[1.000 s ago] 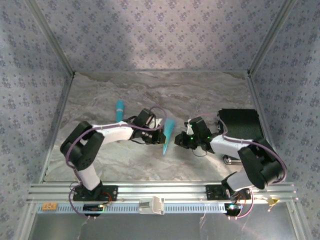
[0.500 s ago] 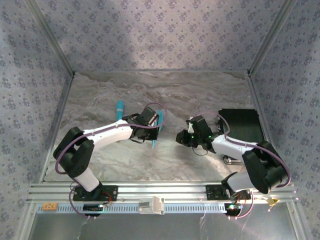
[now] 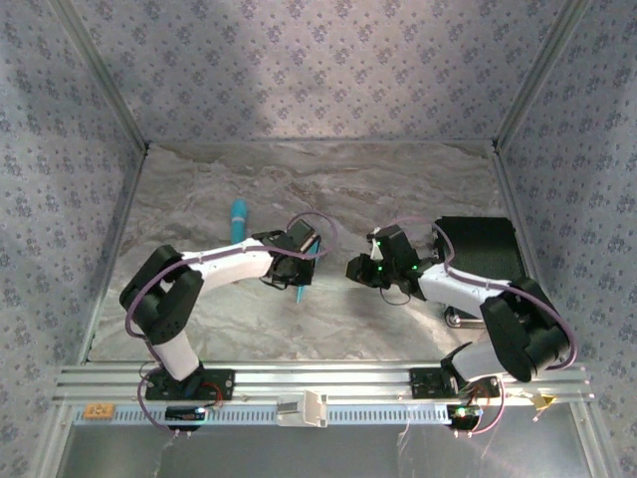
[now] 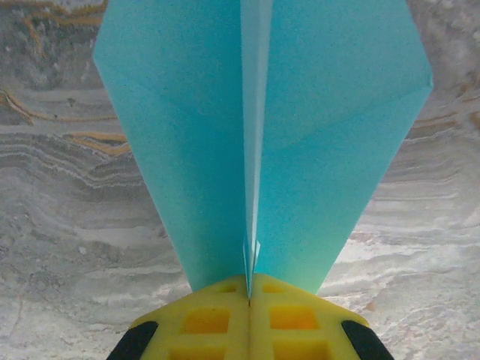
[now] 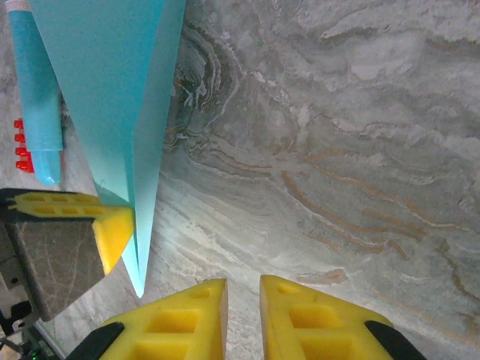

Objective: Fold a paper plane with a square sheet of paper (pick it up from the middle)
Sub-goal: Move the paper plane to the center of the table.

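Since one second ago, my left arm has drawn the paper plane (image 3: 301,291) back toward the near-left and turned it. Its broad wing faced the overhead camera then; now it shows as a thin cyan sliver. The right gripper (image 3: 355,271) has shifted only slightly.

Left wrist view: the left gripper (image 4: 249,289) has its yellow fingers pressed together on the plane's centre fold. Both wings (image 4: 187,135) spread away above the marbled table (image 4: 67,225).

Right wrist view: the right gripper (image 5: 243,285) stands with its fingers a narrow gap apart, bare marble showing between them and nothing held. The plane (image 5: 105,90) hangs to its left with its point near my fingertips but not touching them. One yellow finger (image 5: 112,232) of the left gripper shows against the paper. A turquoise stick (image 5: 34,97) lies on the table beyond the plane.

Overhead view: the two grippers face each other near the table's middle, apart. The stick (image 3: 239,219) lies to the far left of the left gripper, and a black tray (image 3: 478,249) sits at the right.
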`<state>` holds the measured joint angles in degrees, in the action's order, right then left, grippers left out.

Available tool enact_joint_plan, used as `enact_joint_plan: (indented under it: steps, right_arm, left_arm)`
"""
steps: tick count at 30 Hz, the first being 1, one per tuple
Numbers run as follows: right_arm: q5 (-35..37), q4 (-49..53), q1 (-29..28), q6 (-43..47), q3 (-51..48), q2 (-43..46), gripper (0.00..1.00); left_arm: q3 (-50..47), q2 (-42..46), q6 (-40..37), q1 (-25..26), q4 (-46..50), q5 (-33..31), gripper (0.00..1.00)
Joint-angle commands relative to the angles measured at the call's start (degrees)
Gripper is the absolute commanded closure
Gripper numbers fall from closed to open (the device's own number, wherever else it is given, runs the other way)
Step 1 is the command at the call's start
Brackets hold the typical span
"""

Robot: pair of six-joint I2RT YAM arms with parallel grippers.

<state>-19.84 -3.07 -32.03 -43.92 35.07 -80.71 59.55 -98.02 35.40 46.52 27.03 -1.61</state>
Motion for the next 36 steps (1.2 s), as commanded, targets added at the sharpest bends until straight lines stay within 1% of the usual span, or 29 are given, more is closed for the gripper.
enact_joint_plan:
  steps: [1, 8, 15, 36]
  right_arm:
    - [1.4, 2.2, -0.3, 1.7, 1.9, -1.2, 0.81]
    - [0.9, 2.7, -0.3, 1.8, 3.1, -3.2, 0.82]
    - [0.2, 1.0, -0.2, 1.4, 3.0, -3.9, 0.83]
    - [-1.9, 1.0, -0.3, 1.7, 4.3, -6.7, 0.83]
  left_arm:
    - [1.8, -0.7, 0.8, 0.7, 2.2, -1.5, 0.99]
    - [2.2, -1.0, 0.7, 0.8, 2.6, -1.9, 0.96]
    - [2.6, -1.8, 0.4, 0.9, 2.8, -1.9, 0.92]
    - [2.9, -3.3, -0.3, 1.4, 2.4, -1.8, 0.89]
